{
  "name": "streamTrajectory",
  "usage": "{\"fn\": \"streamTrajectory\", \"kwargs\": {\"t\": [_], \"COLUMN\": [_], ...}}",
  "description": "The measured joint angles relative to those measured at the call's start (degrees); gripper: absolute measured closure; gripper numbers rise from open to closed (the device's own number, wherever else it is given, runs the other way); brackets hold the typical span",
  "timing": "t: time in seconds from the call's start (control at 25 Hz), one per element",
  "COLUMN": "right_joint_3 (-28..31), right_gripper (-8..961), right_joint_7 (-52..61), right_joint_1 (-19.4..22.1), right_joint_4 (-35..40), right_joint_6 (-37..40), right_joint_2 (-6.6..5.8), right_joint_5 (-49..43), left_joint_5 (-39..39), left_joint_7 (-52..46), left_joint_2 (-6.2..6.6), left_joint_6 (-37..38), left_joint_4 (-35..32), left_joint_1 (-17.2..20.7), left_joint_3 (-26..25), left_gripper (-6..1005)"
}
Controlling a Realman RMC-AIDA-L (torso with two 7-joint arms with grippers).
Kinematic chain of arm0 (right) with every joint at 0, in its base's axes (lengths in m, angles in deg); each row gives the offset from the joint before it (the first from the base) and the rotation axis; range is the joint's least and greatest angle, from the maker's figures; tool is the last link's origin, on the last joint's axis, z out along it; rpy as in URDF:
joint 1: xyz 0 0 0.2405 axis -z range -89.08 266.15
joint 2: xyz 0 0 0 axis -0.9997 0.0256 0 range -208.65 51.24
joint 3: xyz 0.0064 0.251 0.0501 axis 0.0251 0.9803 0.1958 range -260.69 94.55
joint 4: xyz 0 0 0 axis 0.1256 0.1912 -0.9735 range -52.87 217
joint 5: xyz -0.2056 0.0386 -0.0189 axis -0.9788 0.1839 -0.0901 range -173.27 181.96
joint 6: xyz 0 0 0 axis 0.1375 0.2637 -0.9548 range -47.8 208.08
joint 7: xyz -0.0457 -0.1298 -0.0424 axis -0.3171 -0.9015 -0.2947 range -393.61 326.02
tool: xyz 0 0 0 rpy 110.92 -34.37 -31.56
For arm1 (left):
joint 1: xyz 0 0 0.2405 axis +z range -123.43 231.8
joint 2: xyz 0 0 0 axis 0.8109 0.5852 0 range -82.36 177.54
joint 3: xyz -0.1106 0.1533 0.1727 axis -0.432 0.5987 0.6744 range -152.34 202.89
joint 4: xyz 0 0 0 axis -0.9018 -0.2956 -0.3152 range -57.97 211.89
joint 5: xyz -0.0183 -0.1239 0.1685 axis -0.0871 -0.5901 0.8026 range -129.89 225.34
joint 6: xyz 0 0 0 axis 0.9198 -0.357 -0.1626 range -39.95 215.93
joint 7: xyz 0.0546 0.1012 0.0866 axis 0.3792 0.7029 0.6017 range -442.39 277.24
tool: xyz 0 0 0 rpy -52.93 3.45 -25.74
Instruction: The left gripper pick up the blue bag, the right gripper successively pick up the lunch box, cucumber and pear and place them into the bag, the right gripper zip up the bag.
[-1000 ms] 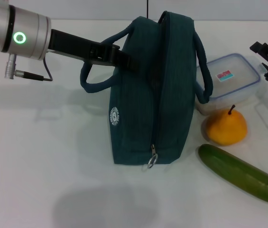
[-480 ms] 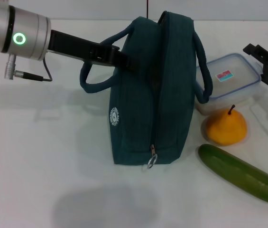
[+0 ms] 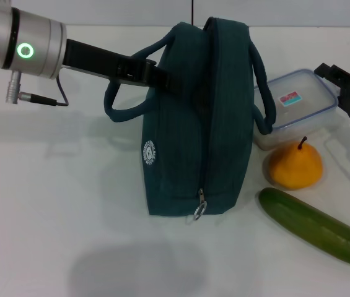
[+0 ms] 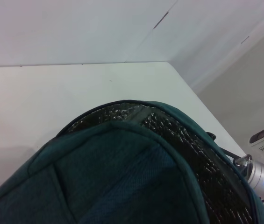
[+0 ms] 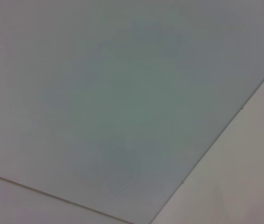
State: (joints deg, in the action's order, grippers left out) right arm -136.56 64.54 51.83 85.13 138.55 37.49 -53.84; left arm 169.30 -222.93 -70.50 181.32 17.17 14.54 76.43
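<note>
1. Left gripper [image 3: 156,74] at the bag's [image 3: 199,124] 10 o'clock, against its near handle [image 3: 122,102]; whether the fingers clamp it I cannot tell. Bag stands upright mid-table.
2. Right gripper [image 3: 348,90] at the box's [image 3: 298,105] 3 o'clock, above its far corner; fingers partly open; whether they are closing not readable.
3. Pear [image 3: 295,166] touches the box at its 6 o'clock; cucumber [image 3: 316,228] lies just beyond, toward 5 o'clock.
4. Risk: an off-centre corner grip may tilt or drop the box, knocking the pear.
5. Risk: bag's far handle [image 3: 264,93] overlaps the box; lifting could snag it.
6. Risk: the bag mouth looks narrow; the box may catch on the rim.
</note>
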Motion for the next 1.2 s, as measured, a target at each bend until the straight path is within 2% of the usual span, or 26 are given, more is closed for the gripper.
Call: {"fn": "streamTrajectory", "kwargs": {"t": [0.24,0.44,0.8,1.2], "right_joint_3": [-0.2,-1.4,-3.6,-3.2], "right_gripper": [447,660,770,845], "right_joint_7": [0.0,-0.4,-0.5,-0.1], "right_joint_1": [0.3,0.3,0.9,3.8], "right_joint_4": [0.0,0.3,1.0,3.6], "right_joint_6": [0.1,-0.1,0.5,5.9], "right_joint_2": [0.00,0.00,-0.02,-0.08], "right_joint_5": [0.0,0.0,0.2,0.4], "left_joint_5": [0.0,0.0,-1.0,-1.3], "left_joint_7": [0.1,0.6,1.7,1.7], "left_joint_2": [-0.03,-0.03,-0.02,0.06], "left_joint_6": [0.0,0.0,0.0,0.0], "left_joint_4": [0.0,0.0,0.0,0.0], "left_joint_1": [0.0,-0.2,0.1,0.4], "left_joint_3": [0.0,0.0,0.0,0.0], "left_gripper": [948,948,948,948]}}
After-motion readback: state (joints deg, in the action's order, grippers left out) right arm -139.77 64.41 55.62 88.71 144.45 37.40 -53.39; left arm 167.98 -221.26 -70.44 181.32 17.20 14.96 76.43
